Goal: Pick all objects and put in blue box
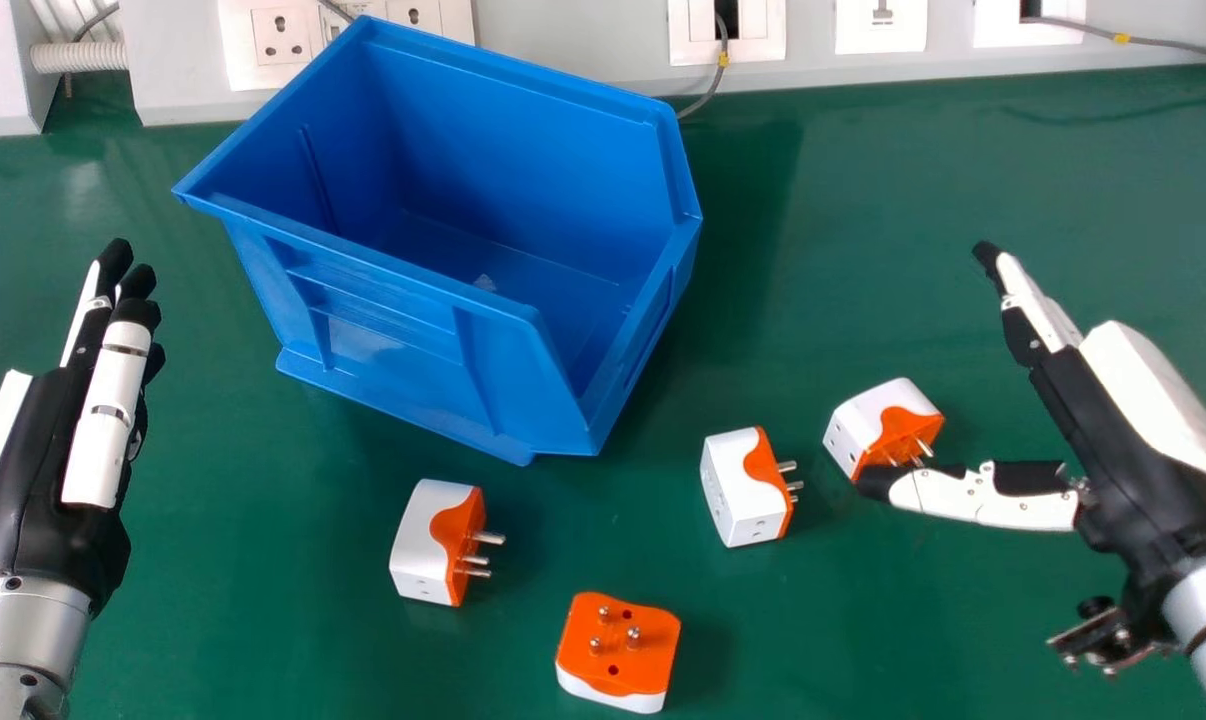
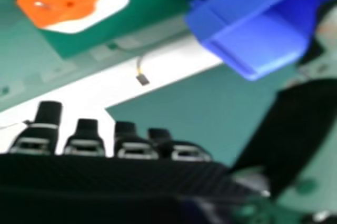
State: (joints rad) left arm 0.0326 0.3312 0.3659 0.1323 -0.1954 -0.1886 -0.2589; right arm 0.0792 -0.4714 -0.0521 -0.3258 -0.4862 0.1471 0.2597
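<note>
Judging this the pick setup, with right hand (image 1: 1113, 450) at right, fingers straight, thumb apart, held well above rightmost adapter (image 1: 858, 425). Next: close round it, lift, carry left over blue box (image 1: 393, 345). Noting left hand (image 1: 38, 440) at left, likewise straight-fingered.

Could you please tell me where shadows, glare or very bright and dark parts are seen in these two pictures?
Head view: soft shadows right of the box and the nearest adapter, pale glare on the table at far left. Right hand view: a washed-out strip, the right hand mostly dark.
</note>
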